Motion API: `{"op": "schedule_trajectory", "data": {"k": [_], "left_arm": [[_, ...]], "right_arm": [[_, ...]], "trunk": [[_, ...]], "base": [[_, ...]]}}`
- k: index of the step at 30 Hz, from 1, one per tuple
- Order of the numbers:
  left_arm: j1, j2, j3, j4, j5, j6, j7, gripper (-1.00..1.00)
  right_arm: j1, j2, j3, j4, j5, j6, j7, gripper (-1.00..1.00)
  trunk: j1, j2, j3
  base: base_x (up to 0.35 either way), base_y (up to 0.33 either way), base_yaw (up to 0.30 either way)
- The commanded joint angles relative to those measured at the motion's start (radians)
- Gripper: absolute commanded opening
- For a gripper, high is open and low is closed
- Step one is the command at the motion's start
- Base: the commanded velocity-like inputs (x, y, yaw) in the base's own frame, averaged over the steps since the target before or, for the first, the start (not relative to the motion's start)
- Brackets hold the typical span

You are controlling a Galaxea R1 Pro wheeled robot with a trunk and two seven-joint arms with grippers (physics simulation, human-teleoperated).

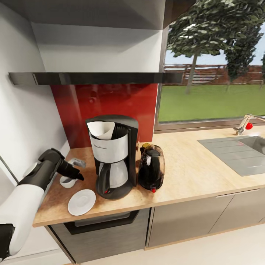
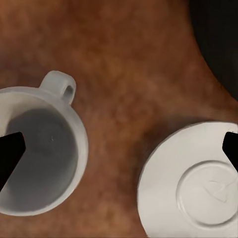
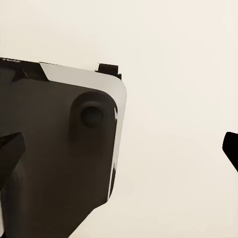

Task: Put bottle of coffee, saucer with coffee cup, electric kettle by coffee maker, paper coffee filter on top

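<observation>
At the left end of the countertop (image 1: pixel 191 173) the left gripper (image 1: pixel 75 173) hangs over the coffee cup (image 1: pixel 67 181), and in the left wrist view its two dark fingertips (image 2: pixel 11 153) stand wide apart, one over the cup's rim and the other over the edge of the saucer (image 2: pixel 191 183). The cup stands upright on the bare wood with its handle turned away from the saucer; the saucer lies just beside it, not under it, close to the front edge. Next comes the coffee maker (image 1: pixel 113 154), with the paper coffee filter (image 1: pixel 101 129) sitting in its open top. The electric kettle (image 1: pixel 151 168) stands just to its right, almost touching. Behind the kettle a small yellow cap shows, probably the bottle of coffee (image 1: pixel 145 145), though most of it is hidden. The kitchen shelf (image 1: pixel 95 78) runs above the red backsplash. In the right wrist view the right gripper (image 3: pixel 121 153) has its fingers spread apart over a pale floor, with nothing between them.
</observation>
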Motion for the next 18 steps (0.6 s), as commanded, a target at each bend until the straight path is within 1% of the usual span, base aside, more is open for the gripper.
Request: {"op": "schedule_trajectory", "data": {"k": [1,6,18], "left_arm": [[0.003,0.001,-0.002,-0.001,-0.008,0.007,-0.009,1.0],[0.014,0.002,-0.003,-0.002,-0.009,0.005,-0.009,1.0],[0.02,0.003,-0.004,-0.001,-0.01,-0.01,-0.009,1.0]], "right_arm": [[0.0,-0.001,0.009,-0.002,-0.01,0.006,0.003,1.0],[0.0,-0.001,0.009,-0.002,-0.01,0.006,0.003,1.0],[0.0,0.0,0.008,-0.002,-0.01,0.006,0.003,1.0]], "trunk": [[0.0,-0.001,-0.002],[0.0,-0.001,-0.002],[0.0,-0.001,-0.002]], "base": [[0.0,0.0,0.0],[0.0,0.0,0.0],[0.0,0.0,0.0]]}}
